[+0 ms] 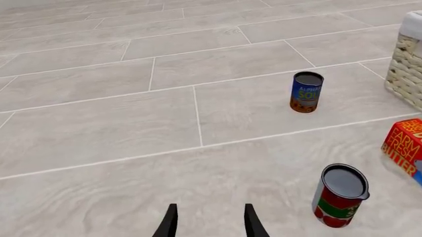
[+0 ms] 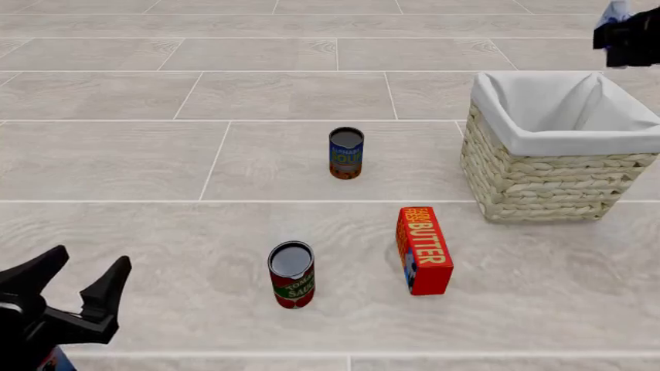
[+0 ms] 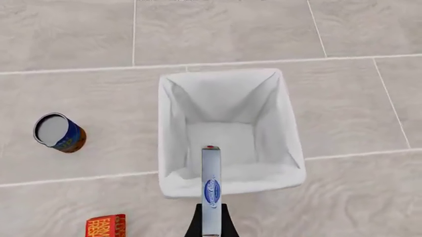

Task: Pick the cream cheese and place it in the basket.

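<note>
Cream cheese [image 3: 210, 190] is showing edge-on in the right wrist view, a thin silvery box with blue marks, its long axis running straight out along the fingers and its far end hanging over the basket's [image 3: 168, 148] near rim. The right gripper [image 3: 210, 224] is clamping its near end between closed-in fingers, high above the counter [image 2: 154, 162]. In the front view this gripper [image 2: 624, 35] is sitting high above the basket [image 2: 546, 182]. The left gripper [image 2: 77, 282] is waiting with fingers spread apart, holding nothing.
</note>
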`<state>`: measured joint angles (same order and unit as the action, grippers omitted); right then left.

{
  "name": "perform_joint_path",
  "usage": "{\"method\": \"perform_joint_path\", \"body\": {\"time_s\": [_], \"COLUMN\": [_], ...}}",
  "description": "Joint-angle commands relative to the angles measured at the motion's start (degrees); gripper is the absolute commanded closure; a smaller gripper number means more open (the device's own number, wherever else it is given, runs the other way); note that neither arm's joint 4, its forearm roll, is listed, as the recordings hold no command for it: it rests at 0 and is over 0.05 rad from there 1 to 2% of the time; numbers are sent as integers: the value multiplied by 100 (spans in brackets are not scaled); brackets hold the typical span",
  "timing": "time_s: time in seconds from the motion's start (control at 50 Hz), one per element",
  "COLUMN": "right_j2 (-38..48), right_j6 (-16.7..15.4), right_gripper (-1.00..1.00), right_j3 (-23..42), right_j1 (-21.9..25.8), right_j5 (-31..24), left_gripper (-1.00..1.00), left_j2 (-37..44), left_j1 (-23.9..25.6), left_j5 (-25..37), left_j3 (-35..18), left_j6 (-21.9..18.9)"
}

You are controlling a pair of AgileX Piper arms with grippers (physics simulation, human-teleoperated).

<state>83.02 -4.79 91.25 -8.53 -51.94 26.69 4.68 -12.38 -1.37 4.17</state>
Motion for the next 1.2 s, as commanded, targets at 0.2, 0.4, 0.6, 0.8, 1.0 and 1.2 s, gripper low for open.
{"method": "perform_joint_path", "body": {"time_s": [0.2, 0.4, 0.6, 0.8, 1.0, 1.2], "right_j2": [1126, 1704, 1779, 1788, 1780, 1712], "right_j6": [-114, -226, -456, -465, -439, -132], "right_gripper": [100, 100, 100, 100, 100, 100], "right_j3": [1419, 2254, 1782, 1167, 941, 672], "right_j1": [-185, -68, -41, -7, -208, -199], "right_j5": [-478, -986, -940, -841, -521, -44], "left_gripper": [-100, -100, -100, -100, -100, -100], "left_j2": [240, 550, 549, 564, 605, 696], "left_j1": [-32, -26, -57, -40, -48, -64], "left_j5": [-150, -416, -404, -408, -440, -525], "left_j3": [135, 136, 136, 136, 136, 136], "left_j6": [20, 7, -4, -5, -9, -4]}}
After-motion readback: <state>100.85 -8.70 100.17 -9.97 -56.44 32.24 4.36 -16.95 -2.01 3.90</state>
